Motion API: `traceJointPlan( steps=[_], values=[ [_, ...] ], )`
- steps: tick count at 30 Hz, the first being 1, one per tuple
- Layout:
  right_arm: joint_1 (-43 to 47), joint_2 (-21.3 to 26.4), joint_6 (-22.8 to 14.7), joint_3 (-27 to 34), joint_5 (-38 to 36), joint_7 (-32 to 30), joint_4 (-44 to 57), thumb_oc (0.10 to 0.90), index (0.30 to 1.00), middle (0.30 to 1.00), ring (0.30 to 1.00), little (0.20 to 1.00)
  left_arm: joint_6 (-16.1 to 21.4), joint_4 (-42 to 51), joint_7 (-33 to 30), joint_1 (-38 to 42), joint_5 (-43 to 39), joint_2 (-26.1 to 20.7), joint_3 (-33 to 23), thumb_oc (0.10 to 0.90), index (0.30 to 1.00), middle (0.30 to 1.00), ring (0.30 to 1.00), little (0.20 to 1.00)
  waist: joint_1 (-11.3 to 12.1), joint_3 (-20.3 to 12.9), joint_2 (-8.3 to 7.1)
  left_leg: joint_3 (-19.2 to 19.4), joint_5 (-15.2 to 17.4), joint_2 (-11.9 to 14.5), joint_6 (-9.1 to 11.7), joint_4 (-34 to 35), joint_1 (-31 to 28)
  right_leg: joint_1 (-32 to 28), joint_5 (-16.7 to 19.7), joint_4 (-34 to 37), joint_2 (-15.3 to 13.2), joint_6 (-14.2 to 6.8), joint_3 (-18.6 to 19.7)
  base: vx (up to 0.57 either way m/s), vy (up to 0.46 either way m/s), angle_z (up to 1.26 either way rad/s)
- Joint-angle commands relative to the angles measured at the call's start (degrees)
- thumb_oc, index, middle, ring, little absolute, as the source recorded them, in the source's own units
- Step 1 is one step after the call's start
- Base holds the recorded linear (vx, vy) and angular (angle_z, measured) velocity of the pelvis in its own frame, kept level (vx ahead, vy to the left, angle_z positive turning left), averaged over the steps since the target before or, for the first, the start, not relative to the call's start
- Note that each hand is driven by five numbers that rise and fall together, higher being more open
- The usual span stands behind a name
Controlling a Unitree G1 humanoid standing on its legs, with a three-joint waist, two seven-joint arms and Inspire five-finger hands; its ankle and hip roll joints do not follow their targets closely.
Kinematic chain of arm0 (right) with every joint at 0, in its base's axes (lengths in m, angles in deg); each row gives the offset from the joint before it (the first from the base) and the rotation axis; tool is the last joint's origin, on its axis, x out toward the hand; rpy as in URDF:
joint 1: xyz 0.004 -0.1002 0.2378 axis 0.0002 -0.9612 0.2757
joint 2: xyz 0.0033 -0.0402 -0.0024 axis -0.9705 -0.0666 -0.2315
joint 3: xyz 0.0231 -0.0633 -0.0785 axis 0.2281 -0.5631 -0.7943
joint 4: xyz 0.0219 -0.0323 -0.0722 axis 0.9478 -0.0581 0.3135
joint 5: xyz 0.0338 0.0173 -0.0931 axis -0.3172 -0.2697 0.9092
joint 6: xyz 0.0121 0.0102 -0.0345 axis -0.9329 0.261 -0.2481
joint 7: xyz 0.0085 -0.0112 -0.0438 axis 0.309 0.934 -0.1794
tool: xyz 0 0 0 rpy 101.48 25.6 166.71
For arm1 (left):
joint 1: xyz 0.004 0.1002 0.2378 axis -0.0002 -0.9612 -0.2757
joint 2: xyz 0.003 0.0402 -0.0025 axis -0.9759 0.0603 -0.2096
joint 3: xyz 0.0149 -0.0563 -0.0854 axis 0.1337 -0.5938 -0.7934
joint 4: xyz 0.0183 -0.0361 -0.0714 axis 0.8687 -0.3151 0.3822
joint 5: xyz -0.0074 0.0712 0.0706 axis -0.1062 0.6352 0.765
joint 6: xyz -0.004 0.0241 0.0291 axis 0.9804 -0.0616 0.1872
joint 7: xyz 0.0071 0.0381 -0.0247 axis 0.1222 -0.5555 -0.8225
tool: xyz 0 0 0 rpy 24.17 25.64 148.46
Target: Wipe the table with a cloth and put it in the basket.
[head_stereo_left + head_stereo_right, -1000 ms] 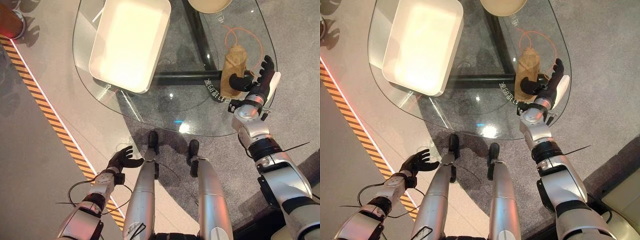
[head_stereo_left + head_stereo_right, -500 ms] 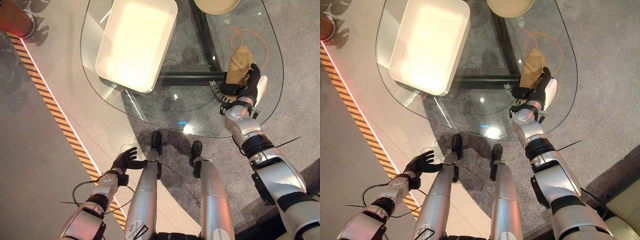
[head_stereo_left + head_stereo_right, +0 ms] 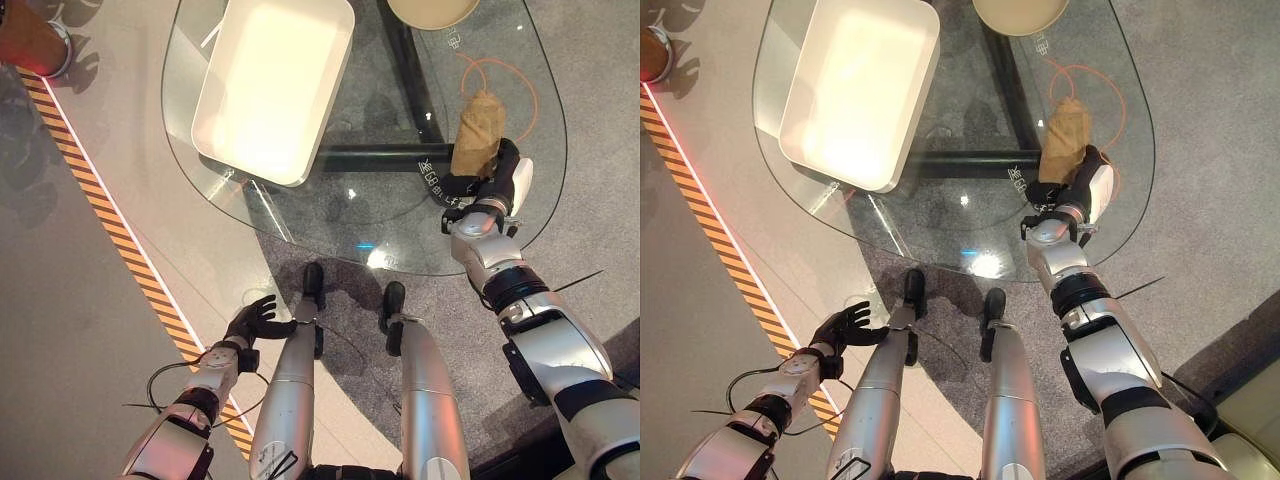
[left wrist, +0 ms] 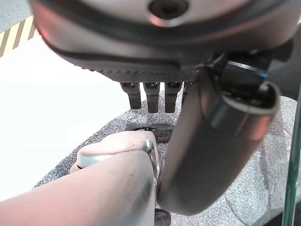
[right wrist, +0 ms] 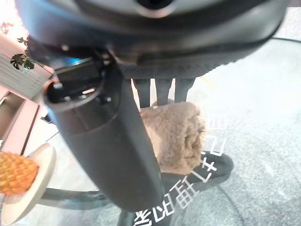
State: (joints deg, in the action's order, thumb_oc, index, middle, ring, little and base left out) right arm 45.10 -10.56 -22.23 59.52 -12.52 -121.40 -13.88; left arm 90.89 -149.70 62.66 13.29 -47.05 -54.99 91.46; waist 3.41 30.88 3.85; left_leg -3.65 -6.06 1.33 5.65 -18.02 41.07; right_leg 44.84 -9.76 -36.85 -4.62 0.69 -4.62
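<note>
A tan folded cloth (image 3: 480, 130) lies on the glass table (image 3: 400, 262) near its right edge, over an orange cord loop (image 3: 522, 78). My right hand (image 3: 498, 176) rests at the cloth's near end, with the thumb (image 5: 108, 141) across the near edge and straight fingers (image 5: 160, 92) reaching onto the cloth (image 5: 176, 134). The fingers are not curled round it. The white rectangular basket (image 3: 245, 163) stands on the table's far left. My left hand (image 3: 250, 320) hangs low beside the left leg, fingers relaxed.
A round beige plate (image 3: 432, 10) sits at the table's far edge and bears a pineapple (image 5: 16, 172). A dark frame bar (image 3: 380, 155) runs under the glass. Yellow-black striped tape (image 3: 110, 215) crosses the floor on the left.
The right hand has moved from the cloth's right side, fingers spread, in against its near end. The camera shifted a little. The left hand stays put.
</note>
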Motion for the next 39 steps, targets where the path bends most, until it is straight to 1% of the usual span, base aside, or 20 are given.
traceJointPlan(
  steps=[1, 12, 13, 14, 15, 23, 36, 39],
  values=[
    [5.55, 3.88, -1.73, -1.94, 3.71, -0.76, -0.80, 0.800, 0.900, 0.900, 0.900, 0.900, 1.03, 0.31, -1.18, -2.77, -2.14, 1.35, 1.45, 0.800, 0.900, 0.900, 0.900, 0.900, 0.45, -1.09, 2.61, 3.25, 7.78, -3.92, -4.11, -7.92, -0.22, -2.35, 3.46, 5.93, 1.98, 0.06, -0.79, 0.00, 0.000, 0.00],
    [7.88, 4.29, -1.29, -3.00, 5.15, -0.45, -4.09, 0.800, 0.900, 0.900, 0.900, 0.900, 1.00, 0.29, -1.08, -2.32, -2.56, 1.36, 2.26, 0.800, 0.900, 0.900, 0.900, 0.900, 1.09, -1.09, 3.08, 2.98, 7.48, -4.08, -4.34, -7.71, 0.56, -1.32, 3.65, 5.65, 1.70, -0.07, -1.26, 0.00, 0.000, 0.00],
    [8.03, 4.28, -1.14, -3.11, 5.46, -0.40, -4.37, 0.635, 0.759, 0.759, 0.759, 0.735, 1.00, 0.35, -1.08, -2.30, -2.63, 1.32, 2.35, 0.800, 0.900, 0.900, 0.900, 0.900, 1.16, -1.09, 3.15, 2.96, 7.49, -4.10, -4.39, -7.69, 0.63, -1.20, 3.66, 5.61, 1.63, -0.10, -1.32, 0.00, 0.000, 0.00],
    [8.14, 4.33, -0.95, -3.28, 5.58, -0.27, -4.49, 0.328, 0.495, 0.495, 0.495, 0.428, 1.12, 0.31, -1.05, -2.33, -2.63, 1.31, 2.35, 0.800, 0.900, 0.900, 0.900, 0.900, 1.22, -1.09, 3.17, 2.94, 7.48, -4.11, -4.42, -7.71, 0.72, -1.09, 3.68, 5.55, 1.62, -0.11, -1.36, 0.00, 0.004, 0.04],
    [8.41, 4.36, -0.60, -3.45, 6.24, 0.00, -4.92, 0.100, 0.300, 0.300, 0.300, 0.200, 1.24, 0.25, -1.10, -2.34, -2.53, 1.44, 2.34, 0.800, 0.900, 0.900, 0.900, 0.900, 1.32, -1.09, 3.17, 2.91, 7.47, -4.17, -4.46, -7.73, 0.78, -1.04, 3.70, 5.54, 1.59, -0.12, -1.44, 0.00, 0.001, 0.04],
    [9.17, 4.72, 0.69, -4.61, 7.09, 0.31, -6.20, 0.100, 0.300, 0.300, 0.300, 0.200, 0.91, 0.29, -1.15, -2.08, -2.80, 1.49, 2.83, 0.800, 0.900, 0.900, 0.900, 0.900, 1.53, -1.09, 3.27, 2.88, 7.29, -4.20, -4.56, -7.71, 1.37, -0.45, 3.98, 5.62, 1.38, -0.24, -1.60, 0.00, 0.000, 0.01],
    [9.26, 4.78, -0.58, -4.86, 8.80, 0.28, -7.49, 0.100, 0.300, 0.300, 0.300, 0.200, 1.15, 0.16, -0.90, -1.99, -2.88, 1.33, 3.10, 0.800, 0.900, 0.900, 0.900, 0.900, 1.71, -1.09, 3.42, 2.80, 7.33, -4.33, -4.86, -7.71, 1.77, 0.08, 4.16, 5.45, 1.32, -0.39, -1.80, 0.00, 0.000, 0.00],
    [9.39, 4.88, -0.62, -5.45, 11.20, 0.88, -6.59, 0.100, 0.300, 0.300, 0.300, 0.200, 0.85, 0.45, -0.97, -2.04, -2.87, 1.31, 3.17, 0.800, 0.900, 0.900, 0.900, 0.900, 1.74, -1.09, 3.37, 2.72, 7.19, -4.35, -4.89, -7.63, 1.90, 0.24, 4.27, 5.44, 1.35, -0.45, -1.86, 0.00, -0.002, 0.02]
  ],
)
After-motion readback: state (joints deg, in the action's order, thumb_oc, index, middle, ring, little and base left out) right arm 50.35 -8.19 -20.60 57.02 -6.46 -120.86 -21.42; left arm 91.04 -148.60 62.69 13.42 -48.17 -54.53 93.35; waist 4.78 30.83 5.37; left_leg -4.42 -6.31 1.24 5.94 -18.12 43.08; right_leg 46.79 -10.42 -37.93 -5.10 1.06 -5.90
